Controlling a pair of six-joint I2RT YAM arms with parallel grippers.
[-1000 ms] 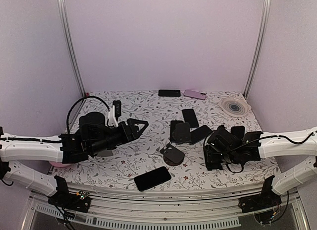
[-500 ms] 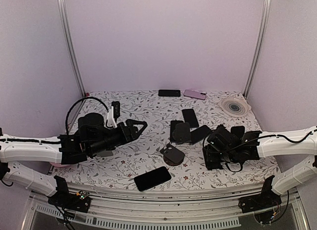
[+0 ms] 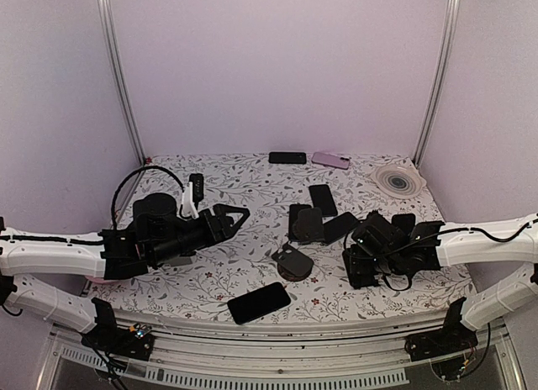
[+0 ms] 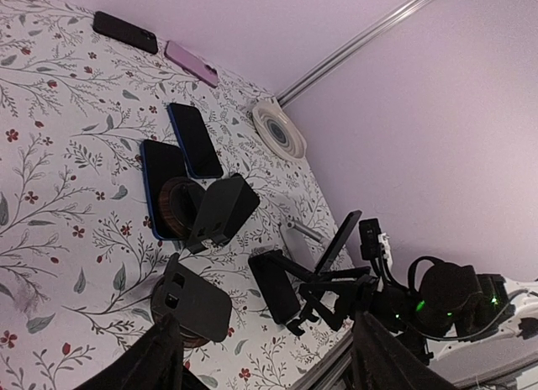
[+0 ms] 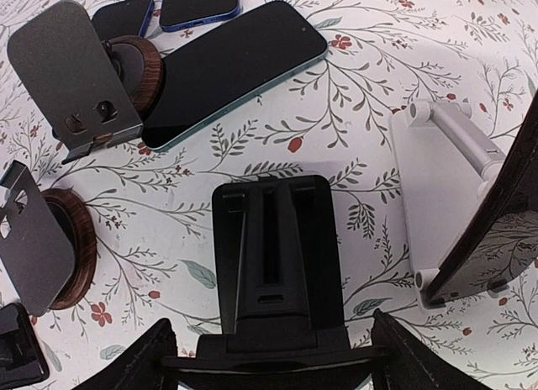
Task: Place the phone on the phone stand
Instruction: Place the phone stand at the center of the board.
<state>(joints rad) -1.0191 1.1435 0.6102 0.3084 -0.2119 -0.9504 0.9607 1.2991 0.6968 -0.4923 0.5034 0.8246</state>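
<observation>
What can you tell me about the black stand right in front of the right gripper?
The black stand looks like matte plastic: a rounded base plate with a slotted arm rising from it to a wider upper plate. It stands tilted, holding no phone, on the floral tablecloth. The right gripper straddles its upper plate; whether the fingers touch it is unclear.

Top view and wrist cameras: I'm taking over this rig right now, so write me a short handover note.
Left gripper: jaws open, empty.
Right gripper: jaws wide around the black folding plastic stand; whether they grip it is unclear.
Black glossy phone lies flat near the front edge; other dark phones lie further back.
Done: that stand is unfolded and holds no phone.
Left: pick up a phone and set it on the stand.
</observation>
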